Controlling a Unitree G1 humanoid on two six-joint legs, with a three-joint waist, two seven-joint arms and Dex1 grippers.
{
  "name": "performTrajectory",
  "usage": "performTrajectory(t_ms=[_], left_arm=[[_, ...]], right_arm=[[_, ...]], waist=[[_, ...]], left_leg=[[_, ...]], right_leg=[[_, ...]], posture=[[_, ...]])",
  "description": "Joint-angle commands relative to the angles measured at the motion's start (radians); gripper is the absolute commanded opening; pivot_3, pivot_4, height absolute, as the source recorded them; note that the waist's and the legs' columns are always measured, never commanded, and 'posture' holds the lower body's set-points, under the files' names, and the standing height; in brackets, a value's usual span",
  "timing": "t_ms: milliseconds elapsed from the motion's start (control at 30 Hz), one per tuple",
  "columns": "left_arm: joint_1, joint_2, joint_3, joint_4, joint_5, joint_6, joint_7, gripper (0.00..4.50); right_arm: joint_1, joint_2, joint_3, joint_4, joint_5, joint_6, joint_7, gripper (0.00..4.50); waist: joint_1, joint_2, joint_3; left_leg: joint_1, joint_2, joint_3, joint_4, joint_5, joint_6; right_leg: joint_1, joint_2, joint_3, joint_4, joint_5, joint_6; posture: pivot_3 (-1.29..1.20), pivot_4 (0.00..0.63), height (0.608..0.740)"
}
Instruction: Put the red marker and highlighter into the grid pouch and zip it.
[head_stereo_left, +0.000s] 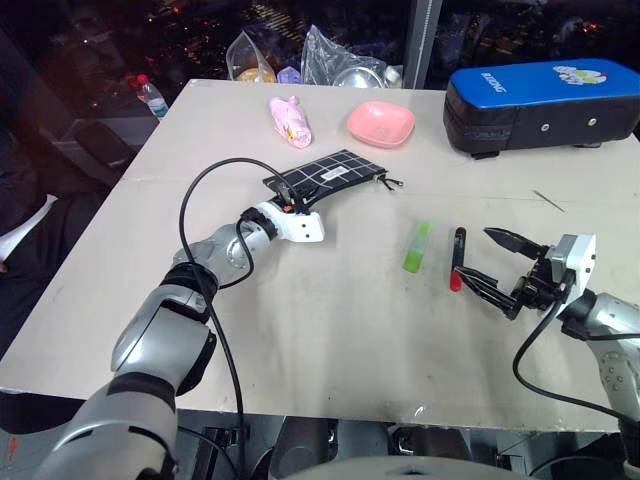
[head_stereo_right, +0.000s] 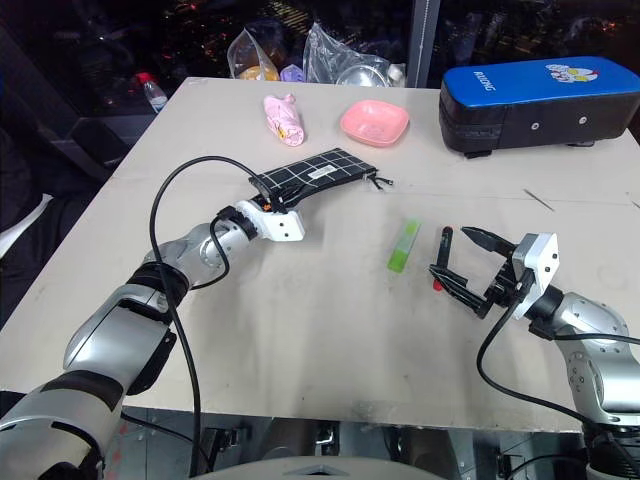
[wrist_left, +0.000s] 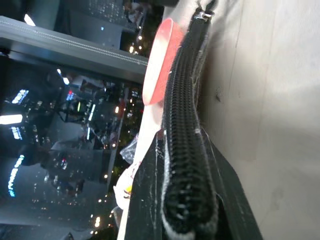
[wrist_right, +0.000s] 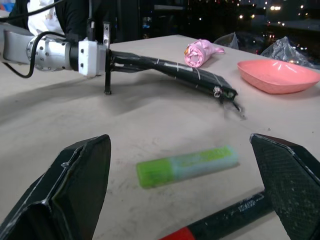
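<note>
A pale beige table (head_stereo_left: 330, 340) before dark windows is shown. The flat black fabric grid pouch (head_stereo_left: 335, 173) is clamped at its near end by the left claw (head_stereo_left: 290, 207) and tilted off the table. The stubby lime-green highlighter (head_stereo_left: 417, 246) and slim red marker with black cap (head_stereo_left: 457, 258) are laid side by side, near the wide-spread, empty right claw (head_stereo_left: 486, 257).

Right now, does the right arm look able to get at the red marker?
Probably yes. The right gripper has its jaws wide open, with the red marker lying flat just in front of them. The highlighter lies apart, on the far side, so nothing seems to block the way.
</note>
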Motion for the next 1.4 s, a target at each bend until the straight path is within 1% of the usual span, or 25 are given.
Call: performTrajectory(t_ms=[33,233,300,367,500,633,700,767,833,933,1067,1133,1167,1200,1233,1333,1400], left_arm=[[0.049,-0.021,0.067,-0.083,-0.153,-0.036,-0.118,0.03],[0.173,-0.046,0.148,-0.37,-0.386,0.072,-0.348,0.03],[0.227,-0.067,0.173,-0.49,-0.476,0.159,-0.419,0.03],[0.276,-0.081,0.189,-0.61,-0.522,0.25,-0.466,0.03],[0.347,-0.103,0.198,-0.78,-0.544,0.391,-0.522,0.03],[0.385,-0.13,0.201,-0.864,-0.544,0.47,-0.551,0.03],[0.398,-0.136,0.194,-0.88,-0.532,0.48,-0.559,0.03],[0.411,-0.145,0.185,-0.887,-0.519,0.482,-0.563,0.03],[0.415,-0.151,0.179,-0.886,-0.511,0.481,-0.567,0.03],[0.417,-0.16,0.177,-0.882,-0.5,0.478,-0.571,0.03],[0.419,-0.169,0.176,-0.88,-0.491,0.48,-0.571,0.03],[0.421,-0.174,0.175,-0.88,-0.487,0.48,-0.572,0.0],[0.421,-0.176,0.175,-0.88,-0.485,0.48,-0.573,0.0],[0.42,-0.178,0.175,-0.88,-0.483,0.481,-0.573,0.0],[0.419,-0.181,0.176,-0.878,-0.481,0.481,-0.574,0.0],[0.422,-0.185,0.177,-0.88,-0.478,0.483,-0.575,0.0],[0.426,-0.189,0.175,-0.881,-0.475,0.485,-0.576,0.0]], right_arm=[[-0.045,0.02,-0.002,-0.027,0.033,0.009,-0.02,4.5],[-0.114,0.071,0.022,-0.027,0.041,0.035,-0.065,4.5],[-0.143,0.089,0.027,-0.025,0.045,0.057,-0.097,4.5],[-0.182,0.096,0.045,-0.01,0.001,0.089,-0.161,4.5],[-0.277,0.096,0.088,0.023,-0.069,0.209,-0.283,4.5],[-0.36,0.078,0.128,0.069,-0.101,0.328,-0.328,4.5],[-0.407,0.073,0.148,0.099,-0.115,0.396,-0.351,4.5],[-0.485,0.082,0.165,0.161,-0.103,0.503,-0.366,4.5],[-0.551,0.1,0.167,0.225,-0.099,0.571,-0.385,4.5],[-0.608,0.124,0.15,0.283,-0.083,0.625,-0.388,4.5],[-0.65,0.128,0.163,0.334,-0.093,0.657,-0.368,4.5],[-0.666,0.129,0.173,0.355,-0.102,0.649,-0.354,3.99],[-0.675,0.135,0.171,0.363,-0.101,0.641,-0.351,3.91],[-0.684,0.14,0.166,0.37,-0.098,0.643,-0.354,3.4],[-0.692,0.143,0.164,0.376,-0.099,0.642,-0.353,3.18],[-0.704,0.147,0.165,0.386,-0.108,0.634,-0.346,2.15],[-0.71,0.15,0.166,0.393,-0.113,0.627,-0.342,1.37]], waist=[[-0.004,0.0,0.0],[-0.007,0.0,0.0],[-0.008,0.0,0.0],[-0.008,0.0,0.0],[-0.008,0.0,0.0],[-0.006,0.0,0.0],[-0.007,0.0,0.0],[-0.008,0.001,0.0],[-0.011,0.001,0.0],[-0.009,0.001,0.0],[-0.006,0.001,0.0],[-0.007,0.001,0.0],[-0.008,0.001,0.0],[-0.009,0.001,0.0],[-0.01,0.001,0.0],[-0.01,0.001,0.0],[-0.01,0.001,0.0]], left_leg=[[0.0,0.0,0.0,0.0,0.0,0.0],[0.0,0.001,0.0,0.0,0.0,0.0],[0.0,0.001,0.0,0.0,0.0,0.0],[0.0,0.001,-0.001,0.0,0.0,0.0],[0.0,0.001,-0.002,0.0,0.0,0.0],[0.0,0.001,-0.001,0.0,0.0,0.0],[0.0,0.0,-0.001,0.0,0.0,0.0],[0.0,0.001,0.0,0.0,0.0,0.0],[0.0,0.001,-0.001,0.0,0.0,0.0],[0.0,0.001,0.0,0.0,0.0,0.0],[0.0,0.001,0.001,-0.001,0.0,0.0],[0.0,0.001,0.002,-0.001,0.0,0.0],[0.0,0.001,0.002,-0.001,0.0,0.0],[0.0,0.001,0.002,-0.001,0.0,0.0],[0.0,0.001,0.002,-0.001,0.0,0.0],[0.0,0.001,0.002,-0.002,0.0,0.0],[0.0,0.001,0.002,-0.002,0.0,0.0]], right_leg=[[0.0,0.0,0.0,0.0,0.0,0.0],[0.0,0.0,0.0,0.0,0.0,0.0],[0.0,0.0,0.0,0.001,0.0,0.0],[0.0,0.0,0.0,0.001,0.0,0.0],[0.0,0.0,0.0,0.001,0.0,0.0],[0.0,0.0,0.0,0.001,0.0,0.0],[0.0,0.001,0.0,0.001,0.0,0.0],[0.0,0.001,0.0,0.001,0.0,0.0],[0.0,0.001,0.0,0.001,0.0,0.0],[0.0,0.001,0.0,0.001,0.0,-0.001],[-0.001,0.0,0.0,0.0,0.0,-0.001],[-0.001,0.0,0.0,0.0,0.0,0.0],[-0.001,0.0,0.0,0.0,0.0,0.0],[-0.001,0.0,0.0,0.0,0.0,0.0],[-0.001,0.0,0.0,0.0,0.0,0.0],[-0.002,0.0,0.0,0.001,0.0,0.0],[-0.002,0.0,0.0,0.0,0.0,0.0]], posture=[[0.0,0.15,0.688],[0.0,0.15,0.688],[0.0,0.15,0.688],[0.0,0.15,0.688],[0.0,0.15,0.688],[0.0,0.15,0.688],[0.0,0.15,0.688],[0.0,0.15,0.688],[0.0,0.15,0.688],[0.0,0.15,0.688],[0.0,0.15,0.688],[0.0,0.15,0.688],[0.0,0.15,0.688],[0.0,0.15,0.688],[0.0,0.15,0.688],[0.0,0.15,0.688],[0.0,0.15,0.688]])
